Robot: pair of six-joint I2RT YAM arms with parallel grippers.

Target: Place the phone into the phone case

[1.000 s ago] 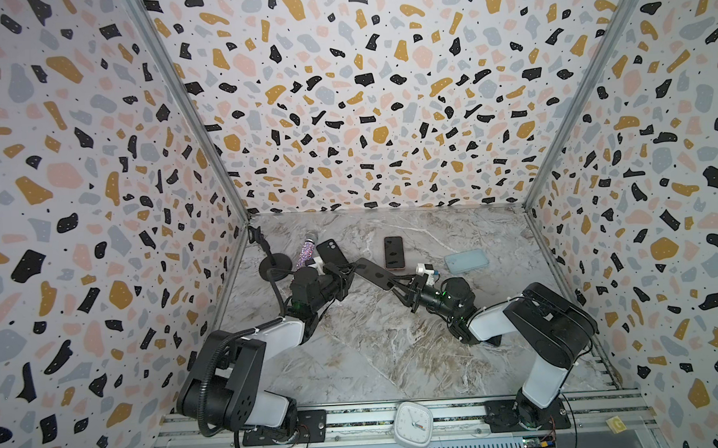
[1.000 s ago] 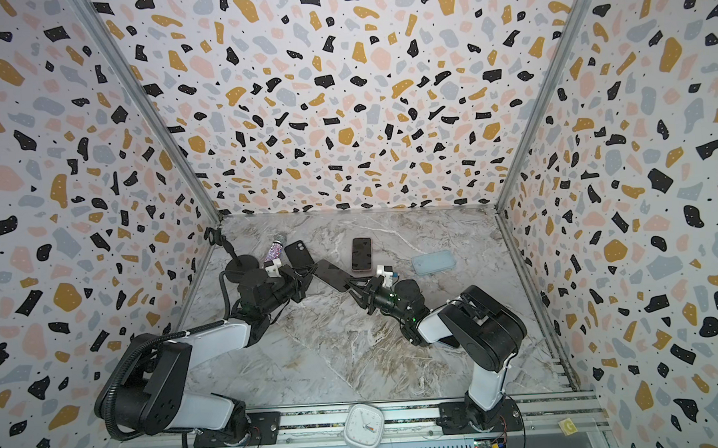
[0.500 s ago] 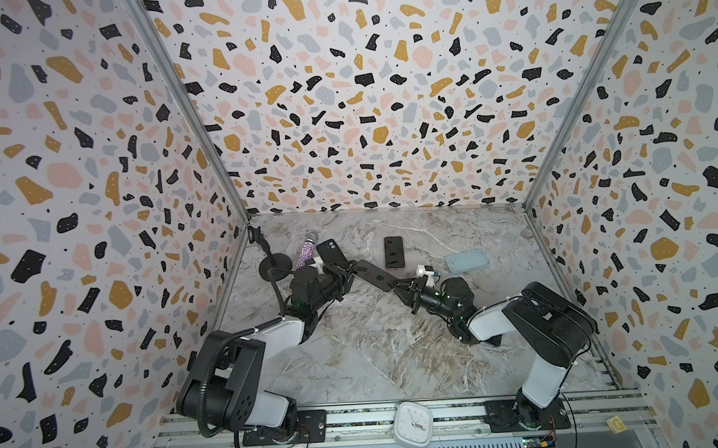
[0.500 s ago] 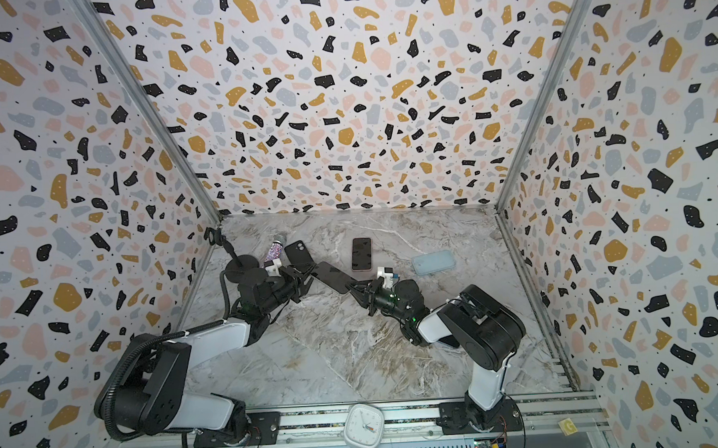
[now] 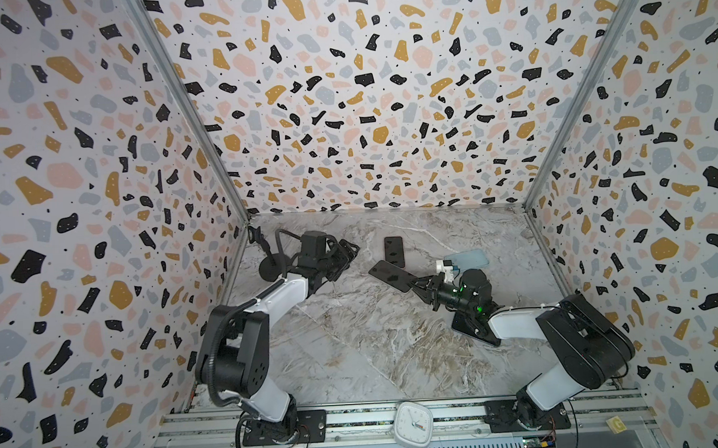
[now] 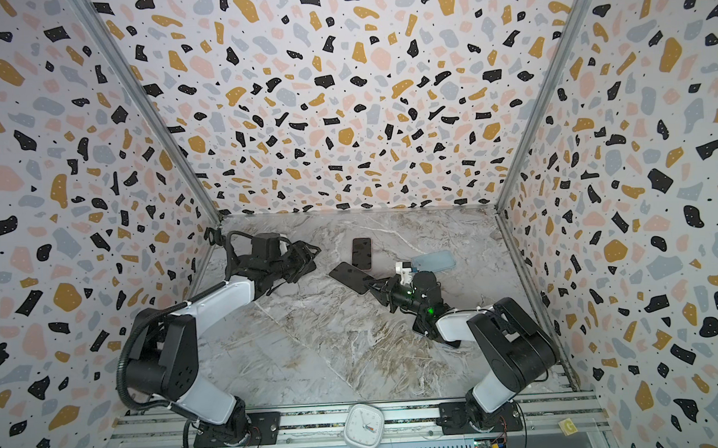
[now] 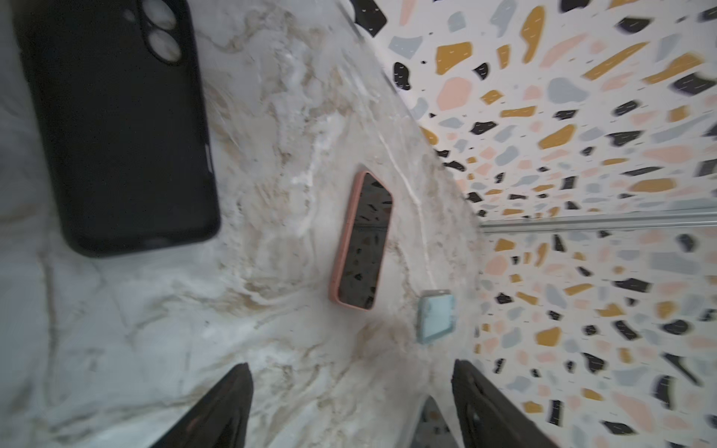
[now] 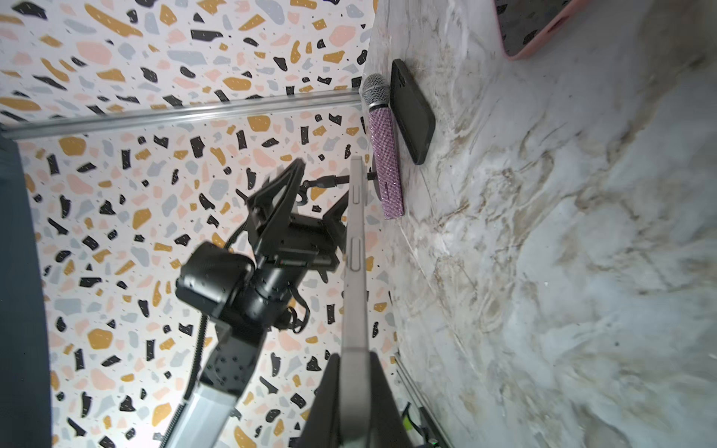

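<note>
Change: the left end effector (image 5: 345,254) has let go of the dark grey slab phone (image 5: 393,275) and drawn back toward the bench's back-left corner.
Left end effector: jaws spread wide, holding nothing.
Right end effector (image 5: 419,287): clamped on one short end of the phone.
Phone: held clear of the marble-patterned bench (image 5: 375,349), broad face up, near the middle.
Black soft phone case (image 8: 413,112): flat on the bench near the back-left corner, just beside a purple glitter microphone (image 8: 384,155), well apart from the phone.
Others: a pink-cased phone (image 5: 394,250) and a pale blue case (image 5: 467,260) lie toward the back edge.
</note>
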